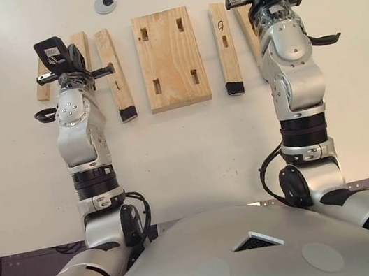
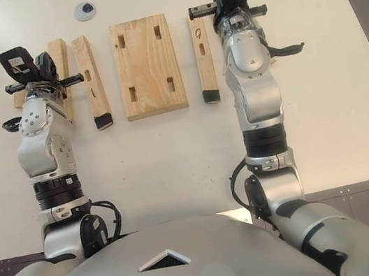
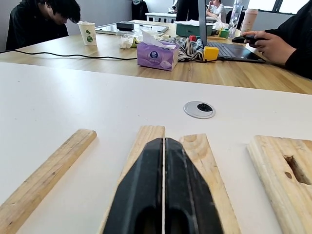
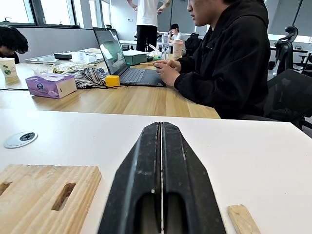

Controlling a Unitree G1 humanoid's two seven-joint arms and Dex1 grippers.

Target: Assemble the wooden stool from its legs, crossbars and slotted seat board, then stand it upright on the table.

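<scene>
Stool parts lie flat in a row on the white tabletop [image 1: 194,150], toward its far edge, and none are joined. In the middle of the row is the seat board [image 1: 171,59]. It is a wide, flat piece of pale wood with four small slots cut in it, two near each short end. Just left of it lies a long leg [image 1: 116,75] with a black tip on the end that points to the near edge. Just right of the board lies another leg [image 1: 226,49], with a slot in its middle and a black tip too. Farther left are a thick stick [image 1: 80,42] and a thin crossbar [image 1: 42,87] that lies a bit slanted. One more stick [image 1: 249,31] lies by the right arm, partly hidden. All the wood is light, with straight edges and fine grain lines.

The left pincer [image 3: 164,144] is closed and holds nothing. It is over the sticks to the left of the board. The right pincer [image 4: 161,127] is closed too, with nothing in it, over the right end of the row. A small grey round disc [image 1: 105,4] sits in the tabletop, closer to the far edge than the wood.
</scene>
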